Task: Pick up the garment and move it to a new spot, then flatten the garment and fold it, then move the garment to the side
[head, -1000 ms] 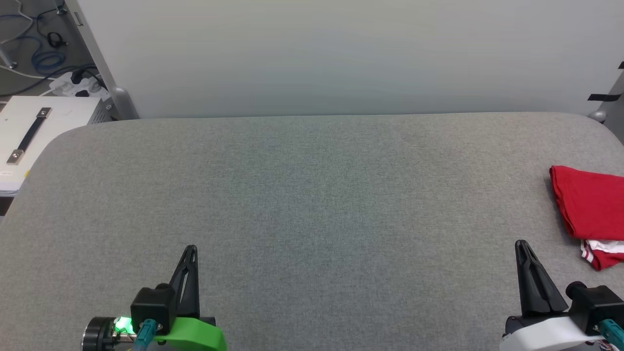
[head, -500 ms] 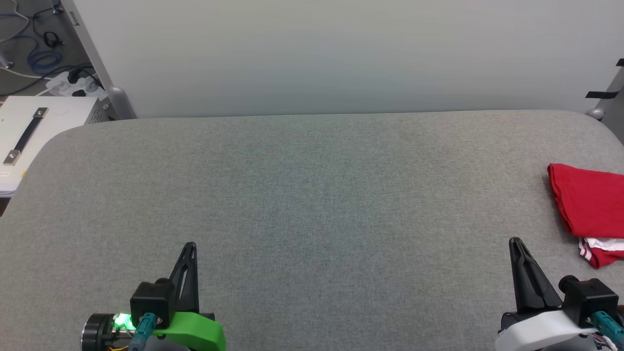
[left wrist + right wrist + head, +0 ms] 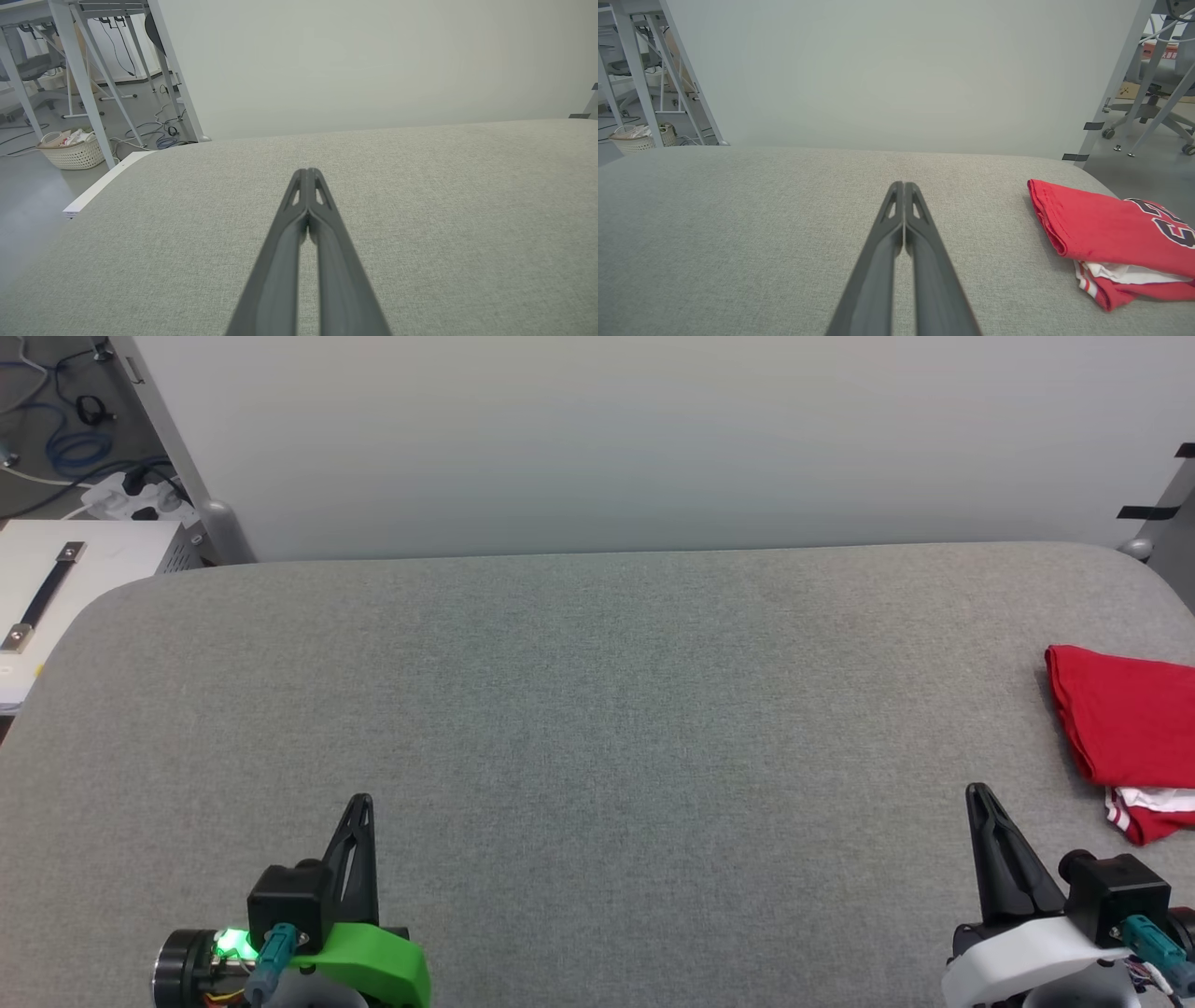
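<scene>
The garment [image 3: 1125, 723], bright red with a white sleeve and striped trim peeking out underneath, lies folded at the far right edge of the grey padded table [image 3: 597, 709]. In the right wrist view the garment [image 3: 1101, 228] sits to the right of my fingers, dark lettering on its top. My right gripper [image 3: 977, 795] is shut and empty, low at the right, a little to the left of and nearer than the garment. Low at the left my left gripper [image 3: 362, 803] is shut too, with nothing in it. Both pairs of fingers [image 3: 307, 173] [image 3: 903, 185] touch at the tips.
A pale wall panel [image 3: 653, 439] stands behind the table. Off the left edge are a white cabinet with a black handle [image 3: 56, 588], cables and a power strip [image 3: 121, 495]. Metal frame legs, a wicker basket [image 3: 72, 149] and an office chair [image 3: 1157, 107] stand on the floor.
The whole head picture has shifted slightly up and left, so the camera moved. Both grippers stay shut and the garment lies as before.
</scene>
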Tool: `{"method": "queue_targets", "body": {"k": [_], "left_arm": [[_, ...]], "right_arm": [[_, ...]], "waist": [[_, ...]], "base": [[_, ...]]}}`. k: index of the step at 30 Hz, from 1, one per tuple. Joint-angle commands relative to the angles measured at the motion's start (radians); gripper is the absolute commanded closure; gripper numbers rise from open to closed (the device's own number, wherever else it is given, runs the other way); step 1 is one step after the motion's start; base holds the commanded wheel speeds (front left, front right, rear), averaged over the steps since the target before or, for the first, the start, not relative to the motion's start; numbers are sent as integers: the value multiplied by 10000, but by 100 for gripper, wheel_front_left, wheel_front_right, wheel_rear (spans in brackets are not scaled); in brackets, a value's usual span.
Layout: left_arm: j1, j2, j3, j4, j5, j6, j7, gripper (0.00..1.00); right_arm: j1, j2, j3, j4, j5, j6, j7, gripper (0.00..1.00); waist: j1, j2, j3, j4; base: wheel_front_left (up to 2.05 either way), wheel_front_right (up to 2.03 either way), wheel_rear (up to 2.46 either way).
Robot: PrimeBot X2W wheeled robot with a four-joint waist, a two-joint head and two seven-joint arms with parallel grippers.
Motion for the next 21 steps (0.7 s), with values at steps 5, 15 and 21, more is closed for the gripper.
{"method": "queue_targets", "body": {"k": [5, 15, 21], "left_arm": [[-262, -95, 74, -57, 99, -58, 159, 100], [-354, -138, 136, -88, 141, -67, 359, 100], [-409, -163, 173, -107, 166, -73, 479, 100]], "right_arm": [[-256, 61, 52, 91, -178, -4, 124, 100], [-401, 77, 98, 181, -270, -5, 311, 100], [-488, 87, 126, 235, -325, -5, 423, 100]], "waist": [[0, -1, 16, -23], [0, -1, 44, -67], [0, -1, 61, -92]], "base": [[0, 0, 0], [0, 0, 0], [0, 0, 0]]}}
